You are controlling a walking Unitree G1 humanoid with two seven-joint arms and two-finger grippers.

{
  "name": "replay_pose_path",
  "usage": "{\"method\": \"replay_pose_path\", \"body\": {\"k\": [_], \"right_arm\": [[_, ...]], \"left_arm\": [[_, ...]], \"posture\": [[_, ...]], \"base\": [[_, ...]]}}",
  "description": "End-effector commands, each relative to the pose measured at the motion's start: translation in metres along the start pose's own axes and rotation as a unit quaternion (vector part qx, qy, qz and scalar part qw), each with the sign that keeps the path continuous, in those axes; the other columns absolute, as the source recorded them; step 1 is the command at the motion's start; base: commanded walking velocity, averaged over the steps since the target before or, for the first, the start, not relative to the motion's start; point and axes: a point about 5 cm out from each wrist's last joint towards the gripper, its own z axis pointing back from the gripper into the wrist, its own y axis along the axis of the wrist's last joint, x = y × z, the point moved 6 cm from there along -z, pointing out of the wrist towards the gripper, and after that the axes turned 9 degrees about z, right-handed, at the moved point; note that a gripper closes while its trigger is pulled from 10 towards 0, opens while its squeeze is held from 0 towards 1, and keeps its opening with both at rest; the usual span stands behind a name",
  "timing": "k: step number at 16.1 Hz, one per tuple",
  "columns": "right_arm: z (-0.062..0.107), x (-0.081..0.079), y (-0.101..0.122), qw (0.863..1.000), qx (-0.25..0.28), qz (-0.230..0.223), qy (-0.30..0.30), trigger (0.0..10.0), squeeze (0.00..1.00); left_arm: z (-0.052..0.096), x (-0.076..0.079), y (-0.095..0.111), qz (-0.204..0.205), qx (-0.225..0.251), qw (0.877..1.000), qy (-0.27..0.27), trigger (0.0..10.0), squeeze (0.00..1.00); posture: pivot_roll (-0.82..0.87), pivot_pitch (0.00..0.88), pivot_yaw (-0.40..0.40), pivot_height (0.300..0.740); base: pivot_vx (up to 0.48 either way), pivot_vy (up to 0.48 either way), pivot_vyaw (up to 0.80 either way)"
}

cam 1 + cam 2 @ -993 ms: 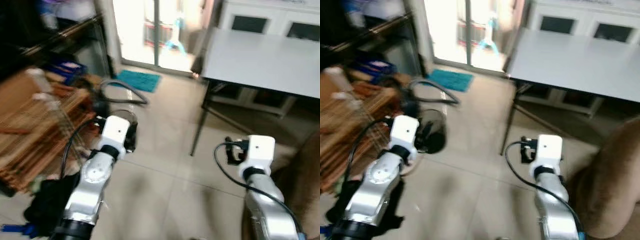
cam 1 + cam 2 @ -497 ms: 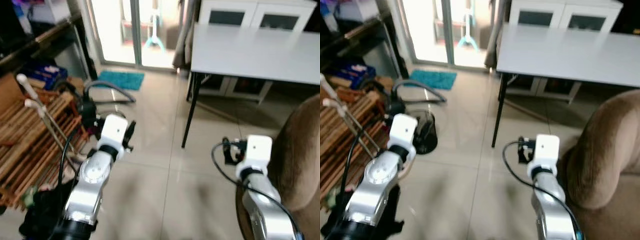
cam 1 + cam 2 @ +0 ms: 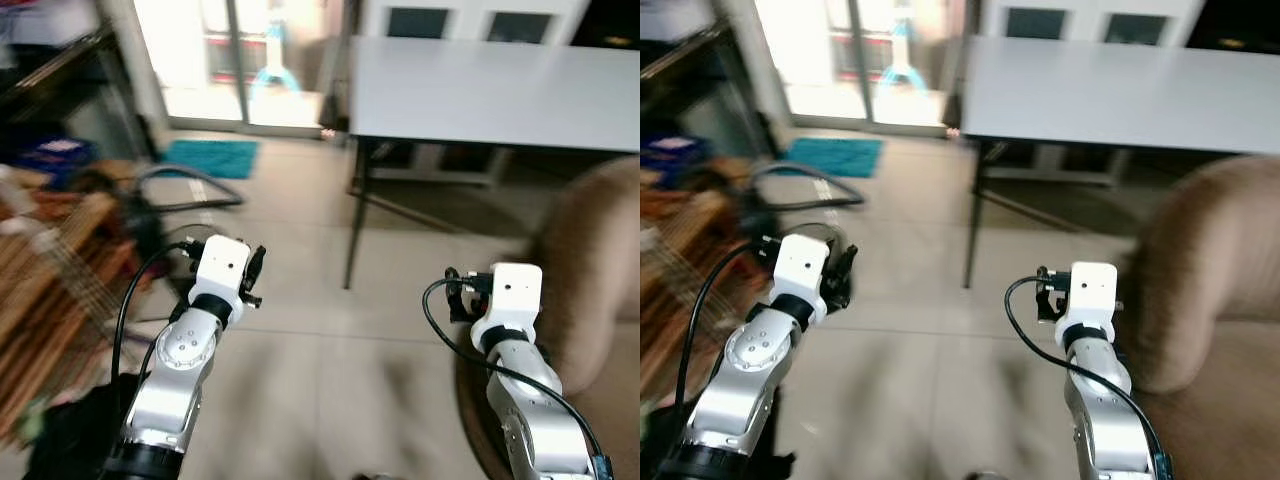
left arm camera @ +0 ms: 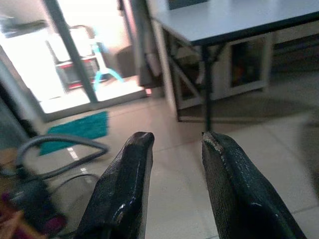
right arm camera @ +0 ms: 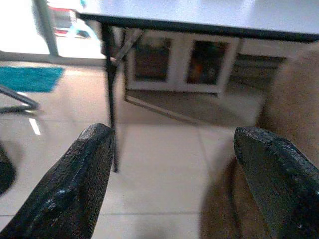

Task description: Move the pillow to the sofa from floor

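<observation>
No pillow can be made out on the tiled floor [image 3: 330,370]; where it lies cannot be told from these views. The brown sofa [image 3: 590,270] is seen at about three o'clock, beside the grey table [image 3: 490,95] at one o'clock. Both arms are held forward and empty: the left gripper [image 4: 172,149] is narrowly parted, the right gripper [image 5: 174,164] is spread wide. A pillow is expected to be light, soft and yielding, so it is best pinched deep at a corner or edge, or clasped between both grippers.
</observation>
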Motion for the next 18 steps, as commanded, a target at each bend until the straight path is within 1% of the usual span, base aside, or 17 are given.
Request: {"method": "replay_pose_path", "body": {"k": [1, 3, 5, 6, 9, 15, 16, 17, 18], "right_arm": [[-0.001, -0.001, -0.002, 1.0, -0.006, 0.004, 0.005, 10.0, 0.0], [-0.001, -0.001, -0.002, 1.0, -0.006, 0.005, 0.004, 10.0, 0.0], [0.0, 0.0, -0.003, 1.0, -0.008, 0.005, 0.001, 10.0, 0.0], [0.001, 0.001, -0.004, 1.0, -0.009, 0.004, -0.002, 10.0, 0.0], [0.003, 0.003, -0.006, 1.0, -0.012, 0.001, -0.01, 10.0, 0.0], [0.006, 0.004, -0.008, 1.0, -0.013, 0.0, -0.016, 10.0, 0.0], [0.006, 0.005, -0.007, 1.0, -0.012, 0.001, -0.016, 10.0, 0.0], [0.006, 0.005, -0.007, 1.0, -0.012, 0.001, -0.016, 10.0, 0.0], [0.006, 0.005, -0.007, 1.0, -0.012, 0.001, -0.016, 10.0, 0.0]], "left_arm": [[0.002, -0.002, 0.0, -0.002, -0.001, 1.0, 0.006, 10.0, 0.0], [0.002, -0.001, 0.001, -0.012, 0.001, 1.0, 0.003, 10.0, 0.0], [0.0, 0.003, 0.004, -0.031, 0.007, 0.999, -0.007, 10.0, 0.0], [0.0, 0.006, 0.003, -0.026, 0.004, 1.0, -0.012, 10.0, 0.0], [-0.002, 0.008, 0.002, -0.029, 0.002, 0.999, -0.02, 10.0, 0.0], [-0.005, 0.011, 0.003, -0.034, 0.004, 0.999, -0.029, 10.0, 0.0], [-0.005, 0.011, 0.002, -0.021, 0.003, 0.999, -0.027, 10.0, 0.0], [-0.005, 0.01, 0.001, -0.021, 0.001, 0.999, -0.024, 10.0, 0.0], [-0.006, 0.01, 0.001, -0.024, 0.001, 0.999, -0.023, 10.0, 0.0]], "posture": [[-0.04, 0.0, -0.02, 0.74], [-0.04, 0.0, -0.017, 0.74], [-0.05, 0.0, -0.008, 0.74], [-0.05, 0.0, -0.001, 0.74], [-0.06, 0.0, 0.013, 0.74], [-0.07, 0.0, 0.026, 0.74], [-0.07, 0.0, 0.026, 0.74], [-0.07, 0.0, 0.023, 0.74], [-0.07, 0.0, 0.021, 0.74]], "base": [[0.0, 0.0, -0.8], [0.0, 0.0, -0.8], [0.0, -0.48, 0.0], [0.0, -0.48, -0.8], [0.0, -0.48, -0.8], [0.0, -0.472, 0.0], [0.0, 0.0, 0.0], [0.0, 0.0, -0.8], [0.0, 0.0, 0.0]]}}
